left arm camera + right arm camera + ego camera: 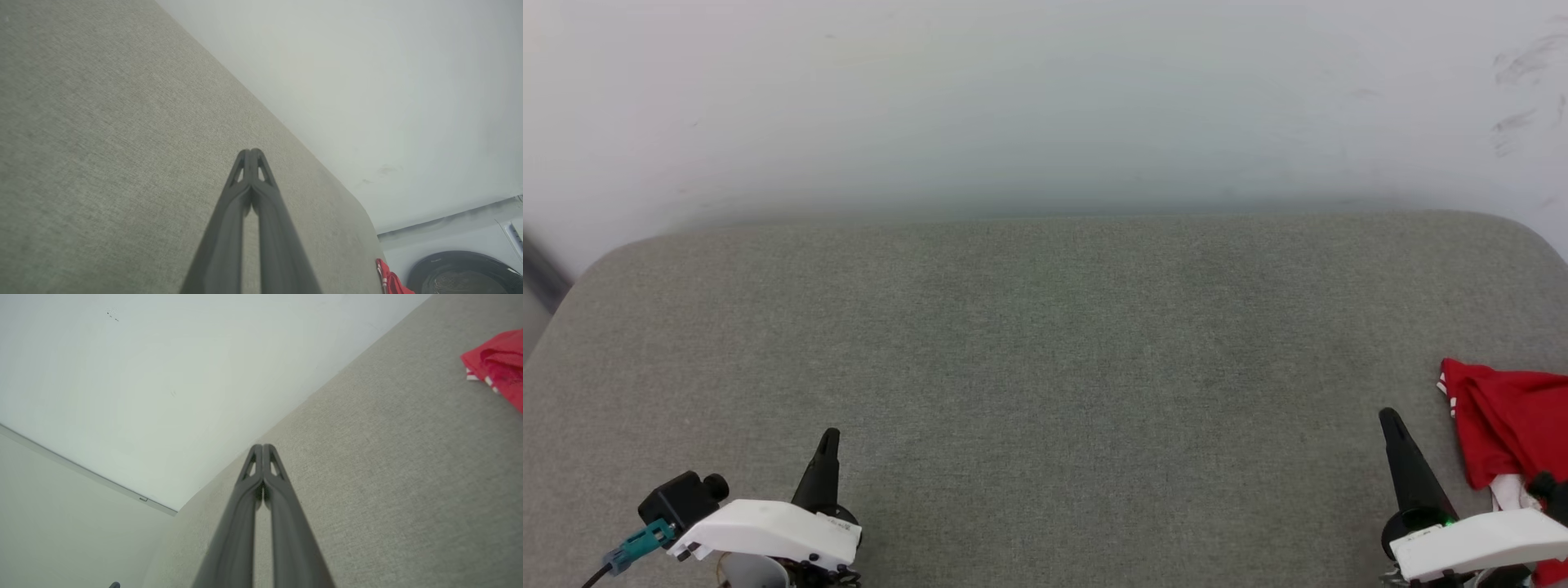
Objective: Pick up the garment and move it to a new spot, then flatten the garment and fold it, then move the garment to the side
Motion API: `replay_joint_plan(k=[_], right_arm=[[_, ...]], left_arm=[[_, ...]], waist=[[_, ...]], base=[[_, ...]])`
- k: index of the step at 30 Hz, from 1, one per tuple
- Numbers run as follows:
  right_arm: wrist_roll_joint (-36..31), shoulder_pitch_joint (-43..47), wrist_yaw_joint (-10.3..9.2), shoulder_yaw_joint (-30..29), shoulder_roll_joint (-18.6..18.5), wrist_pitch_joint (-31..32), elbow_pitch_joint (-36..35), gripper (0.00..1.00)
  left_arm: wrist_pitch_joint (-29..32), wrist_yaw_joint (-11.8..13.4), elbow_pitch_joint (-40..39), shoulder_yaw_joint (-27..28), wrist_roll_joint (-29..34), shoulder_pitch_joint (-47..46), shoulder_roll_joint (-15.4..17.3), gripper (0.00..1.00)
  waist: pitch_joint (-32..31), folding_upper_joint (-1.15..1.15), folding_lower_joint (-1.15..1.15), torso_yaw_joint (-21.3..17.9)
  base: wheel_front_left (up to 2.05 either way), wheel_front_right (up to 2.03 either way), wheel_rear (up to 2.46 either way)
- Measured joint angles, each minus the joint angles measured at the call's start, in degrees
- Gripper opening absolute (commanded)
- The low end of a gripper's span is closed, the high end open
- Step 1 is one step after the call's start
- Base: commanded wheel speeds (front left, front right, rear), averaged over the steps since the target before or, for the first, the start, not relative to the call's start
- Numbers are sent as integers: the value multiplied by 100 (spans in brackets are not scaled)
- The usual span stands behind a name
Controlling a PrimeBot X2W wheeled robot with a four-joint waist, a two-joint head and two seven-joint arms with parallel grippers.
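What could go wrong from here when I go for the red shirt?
1. The garment lies bunched at the far right of the grey padded surface, partly cut off in the head view; a sideways nudge might push it over the edge.
2. The right hand beside it is shut; unless opened, it would likely shove the cloth rather than grip it.
3. The left hand, also shut, sits far across, so help would be slow.

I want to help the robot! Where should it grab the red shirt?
Probably a raised fold of the garment near its striped trim, with the right gripper coming from the left: it lies crumpled at the right edge of the grey surface.
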Motion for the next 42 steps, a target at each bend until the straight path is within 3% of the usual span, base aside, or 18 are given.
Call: replay_joint_plan(k=[42], right_arm=[[2598, -522, -1, -77, -12, 235, 546, 0]], left_arm=[[648, -536, 74, 886, -1907, -199, -502, 0]], waist=[[101, 0, 0, 22]], base=[[0, 0, 0]])
